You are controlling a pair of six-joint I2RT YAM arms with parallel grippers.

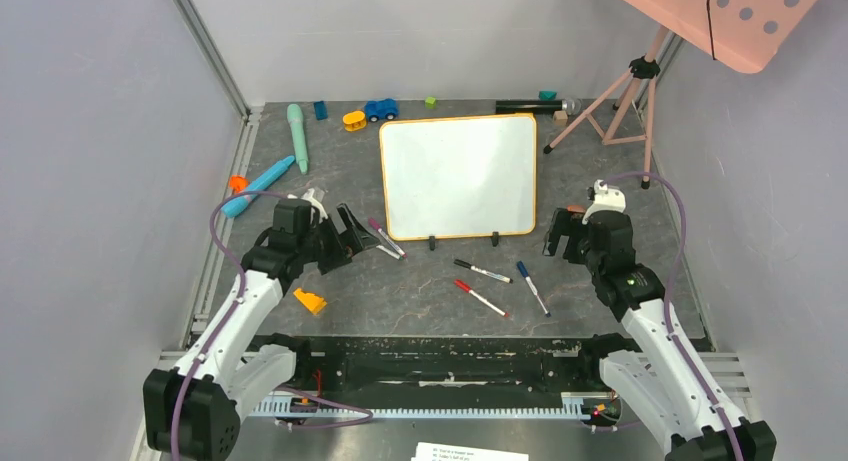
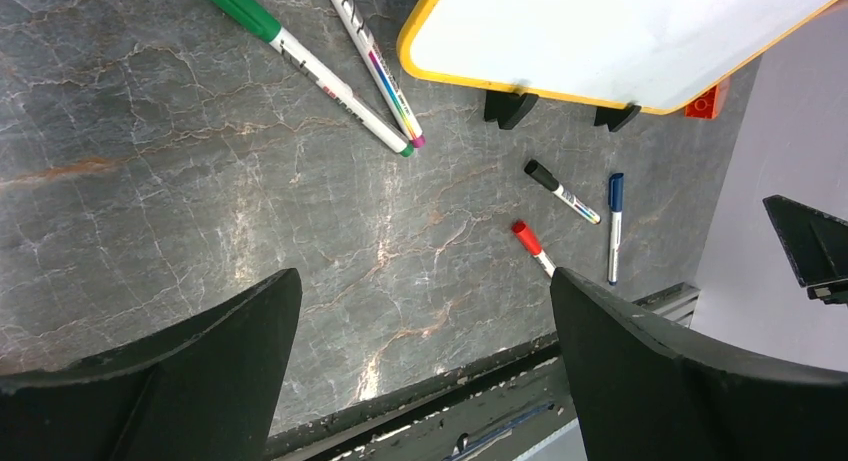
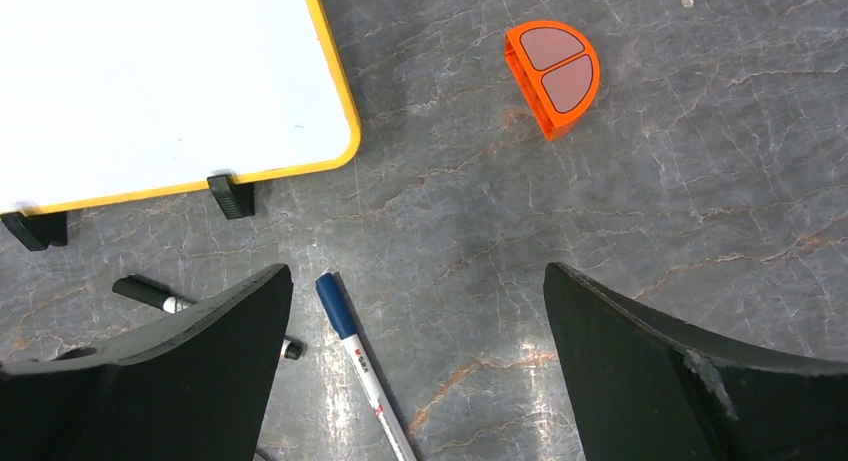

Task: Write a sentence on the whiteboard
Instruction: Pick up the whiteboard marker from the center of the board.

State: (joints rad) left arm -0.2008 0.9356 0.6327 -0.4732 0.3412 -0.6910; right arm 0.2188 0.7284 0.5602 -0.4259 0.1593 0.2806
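Top external view has both arms at the near edge with nothing in hand. The left pincer (image 1: 355, 236) stands spread wide at near left, low over the grey surface (image 1: 400, 311), and the right pincer (image 1: 562, 239) is splayed just as wide at near right. Each wrist view shows nothing held between its fingers. Just beside the left pincer lie a purple marker (image 1: 386, 237) and a green marker (image 2: 300, 66), side by side with their tips close together. Between the two arms, a little nearer, a black marker (image 1: 482, 271), a red marker (image 1: 480, 298) and a blue marker (image 1: 532, 287) lie scattered, all apparently with caps on. An orange block (image 1: 310, 301) sits at near left, and an orange half-round piece (image 3: 553, 76) lies by the right pincer. Beyond the markers, the whiteboard (image 1: 458, 176) rests in the middle of the surface with its two black clip feet on the near edge. Its face is plain white in every view, with no stroke of ink on it. Farther off, a blue toy car (image 1: 381, 109) and other small toys line the far edge. By my reading the task has hardly begun: no marker is picked up or uncapped, and the whole sentence remains to be written.
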